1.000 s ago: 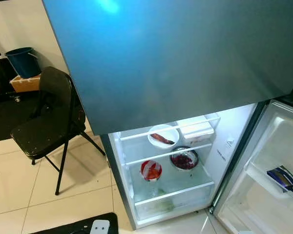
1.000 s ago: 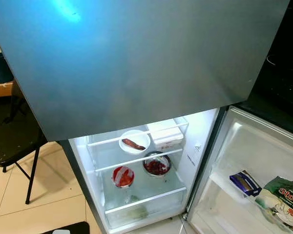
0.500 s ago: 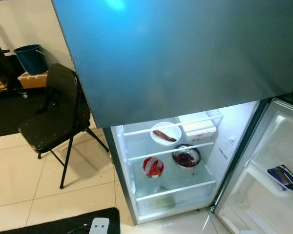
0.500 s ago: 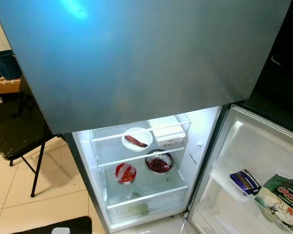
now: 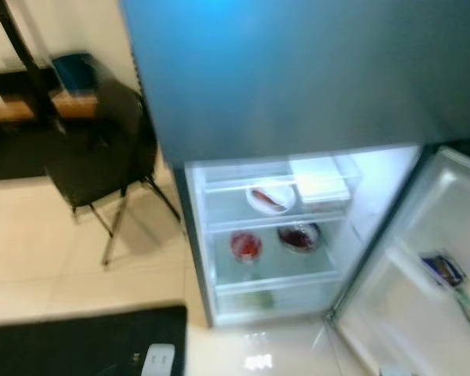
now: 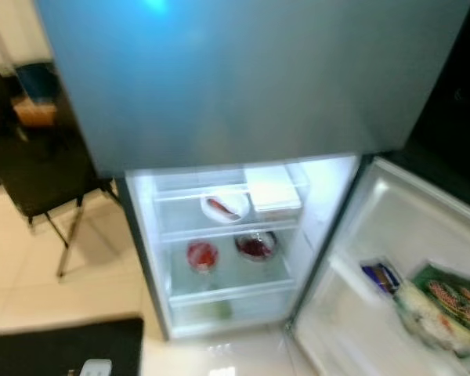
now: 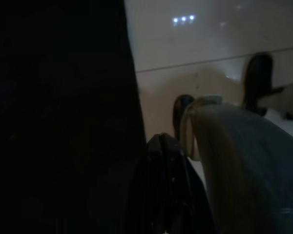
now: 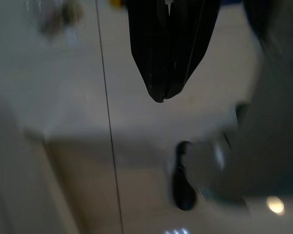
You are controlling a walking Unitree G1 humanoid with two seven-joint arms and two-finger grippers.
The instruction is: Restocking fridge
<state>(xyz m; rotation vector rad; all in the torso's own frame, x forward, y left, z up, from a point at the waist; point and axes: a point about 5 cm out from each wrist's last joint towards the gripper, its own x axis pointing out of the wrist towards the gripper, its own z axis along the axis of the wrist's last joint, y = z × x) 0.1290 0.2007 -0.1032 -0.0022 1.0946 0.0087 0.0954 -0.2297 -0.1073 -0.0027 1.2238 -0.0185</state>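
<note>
Green pkt [image 6: 446, 301], label blurred

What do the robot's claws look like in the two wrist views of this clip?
In the right wrist view, the right claw is glossy black, its two long fingers tapering together to one narrow tip over pale floor tiles. In the left wrist view, the left claw is a dark black shape in shadow; its details cannot be made out.

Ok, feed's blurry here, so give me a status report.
Right end effector shut, hanging idle over floor. Fridge open, lit, shelves stocked. Chair left of it, clear of the door.
</note>
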